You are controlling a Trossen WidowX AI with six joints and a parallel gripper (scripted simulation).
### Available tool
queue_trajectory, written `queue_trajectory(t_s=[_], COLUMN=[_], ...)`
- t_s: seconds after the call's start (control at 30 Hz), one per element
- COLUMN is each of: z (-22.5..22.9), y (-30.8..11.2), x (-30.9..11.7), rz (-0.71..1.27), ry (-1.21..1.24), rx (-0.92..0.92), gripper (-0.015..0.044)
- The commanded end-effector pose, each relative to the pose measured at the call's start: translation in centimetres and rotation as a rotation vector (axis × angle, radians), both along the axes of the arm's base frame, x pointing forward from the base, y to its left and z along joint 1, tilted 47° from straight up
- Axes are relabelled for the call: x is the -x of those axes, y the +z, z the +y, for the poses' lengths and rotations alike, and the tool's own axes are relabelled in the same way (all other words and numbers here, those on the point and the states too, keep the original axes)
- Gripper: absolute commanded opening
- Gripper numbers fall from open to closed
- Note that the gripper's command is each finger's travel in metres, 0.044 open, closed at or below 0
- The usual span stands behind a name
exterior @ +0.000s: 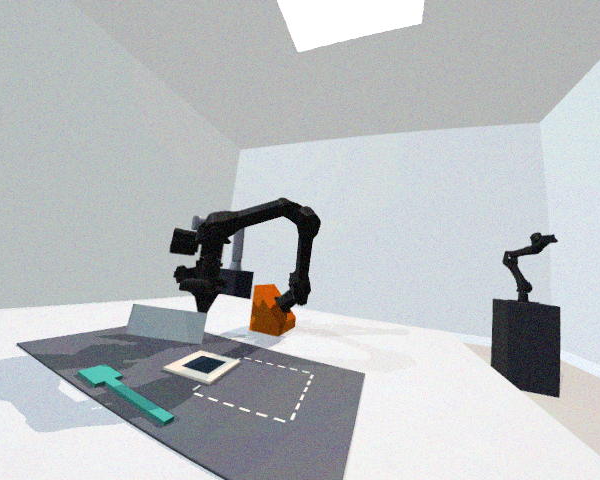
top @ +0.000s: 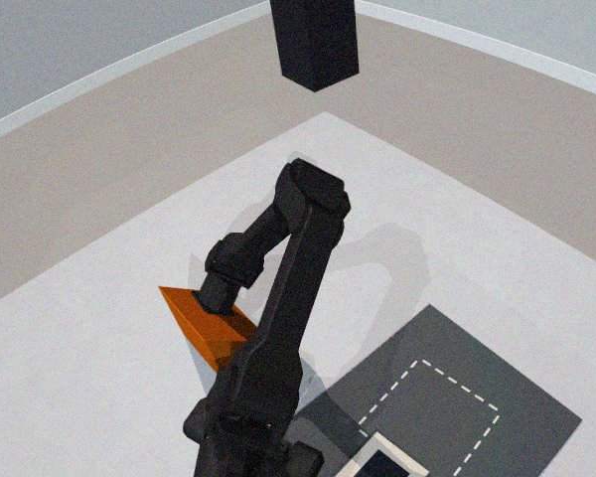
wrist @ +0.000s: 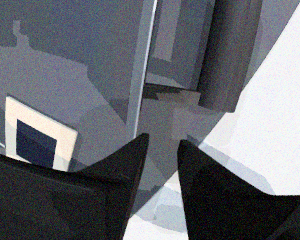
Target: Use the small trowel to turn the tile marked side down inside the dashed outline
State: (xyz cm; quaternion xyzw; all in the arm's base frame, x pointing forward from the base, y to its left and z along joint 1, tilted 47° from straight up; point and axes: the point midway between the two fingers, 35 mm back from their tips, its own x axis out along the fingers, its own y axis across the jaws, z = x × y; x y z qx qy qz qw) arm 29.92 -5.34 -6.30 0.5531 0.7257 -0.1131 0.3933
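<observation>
The teal trowel (exterior: 135, 396) lies flat on the mat (top: 534, 410) (exterior: 331, 403), near its left edge in the exterior view; a bit of it shows at the wrist view's left edge. The cream tile (top: 385, 464) (exterior: 204, 364) (wrist: 36, 142) lies flat with its dark square up, overlapping one side of the dashed outline (exterior: 199, 395). My gripper (exterior: 202, 311) (wrist: 163, 142) is slightly open, with nothing between the fingers. It points down behind the grey panel in the exterior view, above and away from the tile and trowel. Its fingertips are hidden in the top view.
A tilted grey panel (exterior: 166, 324) stands at the mat's back edge, between my gripper and the tile in the exterior view; its thin edge (wrist: 140, 70) shows in the wrist view. An orange wedge (top: 206, 320) (exterior: 263, 315) is at my arm's base. A dark pedestal (exterior: 525, 346) bears another arm.
</observation>
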Motion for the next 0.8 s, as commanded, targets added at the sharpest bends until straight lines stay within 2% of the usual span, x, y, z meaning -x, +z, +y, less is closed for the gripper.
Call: queue_trajectory(t_s=[0.0,0.77], z=[0.5,2.4], y=[0.2,1.6], x=[-0.9,-5.4], rz=[-0.003,-0.005], ry=[0.003,0.003], rx=[-0.004,-0.005], gripper=[0.01,0.01])
